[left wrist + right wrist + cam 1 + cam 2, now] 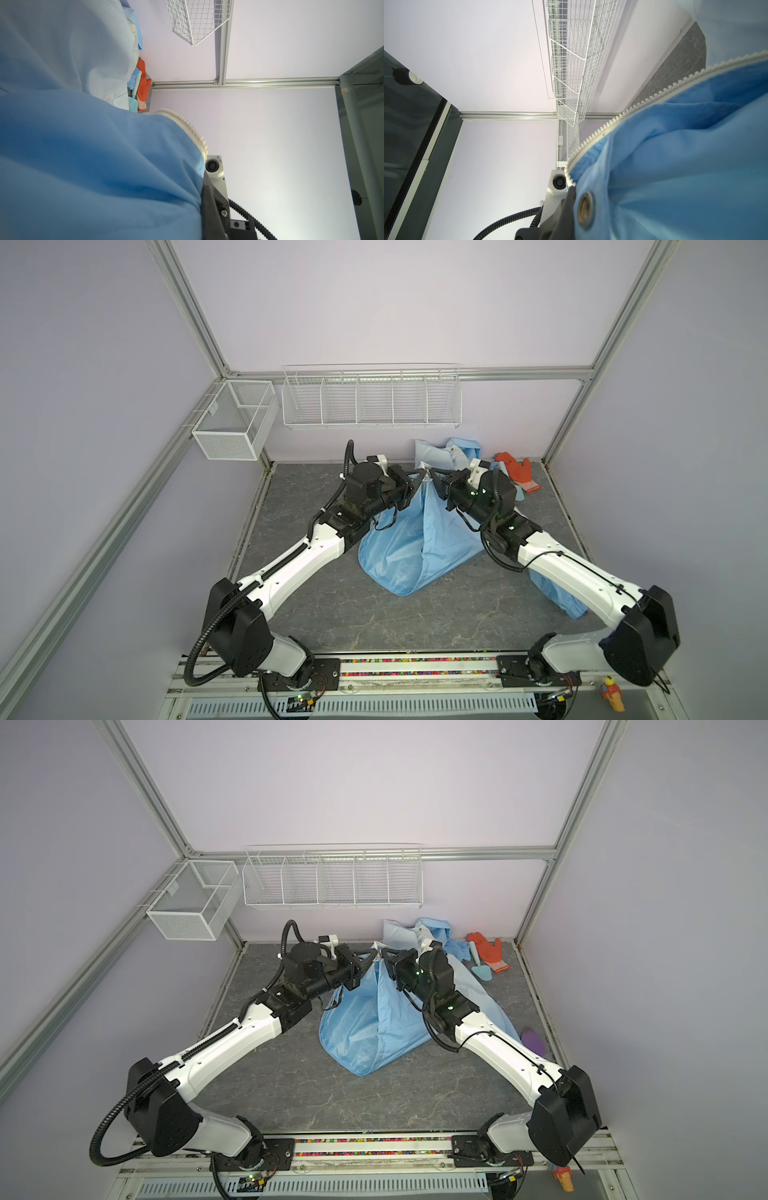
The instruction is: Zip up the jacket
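Centre frame, the thin light-blue fabric jacket (pixel 415 543) tents up off the grey marbled tabletop (pixel 332 605), its hem nearest us. At the peak the left gripper (pixel 419 477) and right gripper (pixel 433 472) sit nose to nose, both pinched tight on the jacket's edge by its white toothed zipper (pixel 612 122). Beyond, more jacket heaps against the back wall, with an orange glove (pixel 517 470) at upper right.

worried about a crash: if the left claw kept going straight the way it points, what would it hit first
Probably the right claw, which faces the left claw almost tip to tip. Both are shut on the raised jacket, so only a pinch of fabric lies between them; depth is unclear.
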Robot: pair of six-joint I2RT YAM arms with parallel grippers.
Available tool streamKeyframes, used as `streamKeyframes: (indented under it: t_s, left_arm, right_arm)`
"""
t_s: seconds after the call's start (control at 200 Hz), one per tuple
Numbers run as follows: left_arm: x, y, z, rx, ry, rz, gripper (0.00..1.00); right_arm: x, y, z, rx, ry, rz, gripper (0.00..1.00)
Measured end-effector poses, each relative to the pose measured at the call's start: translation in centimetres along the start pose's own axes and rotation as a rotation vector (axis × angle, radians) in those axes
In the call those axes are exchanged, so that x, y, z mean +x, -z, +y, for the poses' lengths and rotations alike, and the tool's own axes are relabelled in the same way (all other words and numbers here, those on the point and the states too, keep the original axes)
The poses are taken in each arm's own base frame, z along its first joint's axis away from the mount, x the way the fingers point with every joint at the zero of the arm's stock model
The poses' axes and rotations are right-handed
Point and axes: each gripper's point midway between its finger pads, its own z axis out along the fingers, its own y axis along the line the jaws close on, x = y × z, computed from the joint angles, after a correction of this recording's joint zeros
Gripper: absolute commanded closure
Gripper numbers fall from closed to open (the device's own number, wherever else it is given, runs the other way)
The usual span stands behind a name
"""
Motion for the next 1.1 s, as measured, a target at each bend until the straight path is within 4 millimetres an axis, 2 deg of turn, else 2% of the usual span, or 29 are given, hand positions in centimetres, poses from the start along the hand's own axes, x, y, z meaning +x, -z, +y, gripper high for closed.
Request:
streamKeyframes:
  t_s: [0.42,0.76,1.1]
  left_arm:
    - [1.3,1.0,2.7,-0.147,-0.170,0.089,1.00]
    - [1.6,1.8,2.3,-0.141,-0.270,0.105,1.00]
    - [1.5,2.4,1.5,-0.091,-0.310,0.081,1.00]
  right_arm:
    - [1.3,0.8,-3.0,0.138,-0.063,0.088,0.93]
    - [1.9,1.0,-2.5,0.120,-0.043,0.140,0.93]
    - [2.3,0.9,-1.3,-0.041,0.017,0.192,0.93]
